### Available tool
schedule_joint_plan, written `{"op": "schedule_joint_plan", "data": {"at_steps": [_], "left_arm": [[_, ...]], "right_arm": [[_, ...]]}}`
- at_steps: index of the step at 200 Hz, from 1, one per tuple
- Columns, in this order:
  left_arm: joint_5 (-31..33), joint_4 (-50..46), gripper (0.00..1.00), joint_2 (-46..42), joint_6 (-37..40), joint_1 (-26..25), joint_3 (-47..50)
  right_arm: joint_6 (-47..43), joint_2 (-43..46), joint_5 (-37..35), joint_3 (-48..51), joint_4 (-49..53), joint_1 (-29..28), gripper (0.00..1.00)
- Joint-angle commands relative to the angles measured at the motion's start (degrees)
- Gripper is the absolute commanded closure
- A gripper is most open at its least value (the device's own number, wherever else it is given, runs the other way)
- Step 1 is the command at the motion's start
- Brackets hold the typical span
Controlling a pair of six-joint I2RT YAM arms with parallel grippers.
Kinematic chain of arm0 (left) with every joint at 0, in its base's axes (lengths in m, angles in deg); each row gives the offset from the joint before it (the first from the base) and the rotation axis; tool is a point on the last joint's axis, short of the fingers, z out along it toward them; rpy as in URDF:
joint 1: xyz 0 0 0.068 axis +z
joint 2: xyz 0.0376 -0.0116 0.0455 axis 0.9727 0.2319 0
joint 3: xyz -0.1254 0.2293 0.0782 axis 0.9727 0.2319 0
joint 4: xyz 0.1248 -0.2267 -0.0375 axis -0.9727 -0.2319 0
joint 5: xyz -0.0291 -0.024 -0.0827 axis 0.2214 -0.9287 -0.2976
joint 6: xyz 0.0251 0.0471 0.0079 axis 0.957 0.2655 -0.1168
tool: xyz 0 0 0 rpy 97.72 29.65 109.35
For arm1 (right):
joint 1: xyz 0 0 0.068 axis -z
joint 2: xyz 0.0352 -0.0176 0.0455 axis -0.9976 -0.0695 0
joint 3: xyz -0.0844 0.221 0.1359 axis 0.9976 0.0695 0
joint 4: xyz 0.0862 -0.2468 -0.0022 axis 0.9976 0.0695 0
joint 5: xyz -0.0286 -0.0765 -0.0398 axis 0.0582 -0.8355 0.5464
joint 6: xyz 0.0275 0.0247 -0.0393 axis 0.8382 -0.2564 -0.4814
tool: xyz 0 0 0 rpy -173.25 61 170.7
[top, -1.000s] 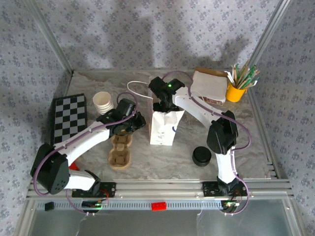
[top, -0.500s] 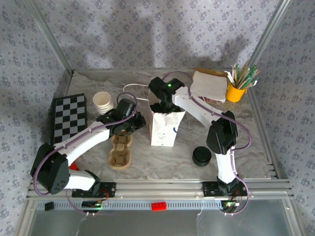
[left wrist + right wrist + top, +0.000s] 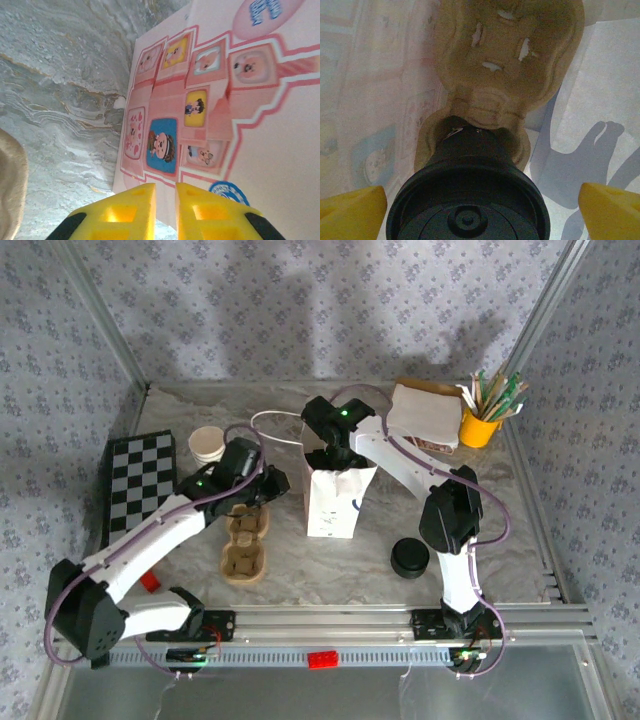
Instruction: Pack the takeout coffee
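The takeout coffee [image 3: 468,192], a dark cup under a round black lid, stands in a brown pulp carrier [image 3: 510,55] at the bottom of the white paper bag [image 3: 330,502]. My right gripper [image 3: 480,212] reaches down into the bag's mouth [image 3: 335,452]. It is open, with a yellow finger on each side of the lid and a gap at the right finger [image 3: 612,207]. My left gripper [image 3: 165,186] hovers a little left of the bag's printed side [image 3: 240,100], also seen from above [image 3: 268,483]. Its jaws stand a narrow slit apart, with nothing in them.
One more pulp carrier lies left of the bag. A stack of cream cups [image 3: 207,445] and a chessboard [image 3: 140,480] stand further left. Black lids [image 3: 409,558] sit front right. Napkins [image 3: 425,412] and a yellow stirrer cup [image 3: 480,425] are at the back right.
My left arm has drawn back to the left, away from the bag's side, and its jaws have parted a little. The right arm stays in the bag.
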Motion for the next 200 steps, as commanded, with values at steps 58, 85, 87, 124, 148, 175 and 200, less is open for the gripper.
{"op": "schedule_joint_plan", "data": {"at_steps": [58, 85, 87, 124, 148, 175, 200], "left_arm": [[1.5, -10.1, 0.74, -9.4, 3.9, 1.1, -4.4], [0.4, -10.0, 0.69, -11.7, 3.8, 0.9, -5.3], [0.2, -9.8, 0.68, -11.9, 3.7, 1.0, -5.4], [-3.0, -7.0, 0.63, -12.2, 2.8, 0.1, -7.8], [-3.7, -4.8, 0.57, -11.0, 3.0, -1.4, -10.6], [-3.8, -3.4, 0.49, -8.3, 3.7, -3.6, -14.2], [-4.1, -2.4, 0.43, -5.7, 4.1, -4.8, -16.5]], "right_arm": [[0.7, -0.9, -2.1, -2.8, 3.0, -0.8, 0.00], [0.7, -0.9, -2.5, -3.0, 3.4, -1.0, 0.00], [0.7, -0.9, -2.5, -3.1, 3.4, -1.0, 0.00], [0.7, -0.9, -2.9, -3.7, 3.9, -1.2, 0.00], [0.7, -0.9, -3.1, -4.1, 4.2, -1.2, 0.00], [0.8, -1.0, -3.4, -4.6, 4.5, -1.4, 0.00], [0.8, -1.3, -3.4, -5.3, 5.0, -1.4, 0.00]]}}
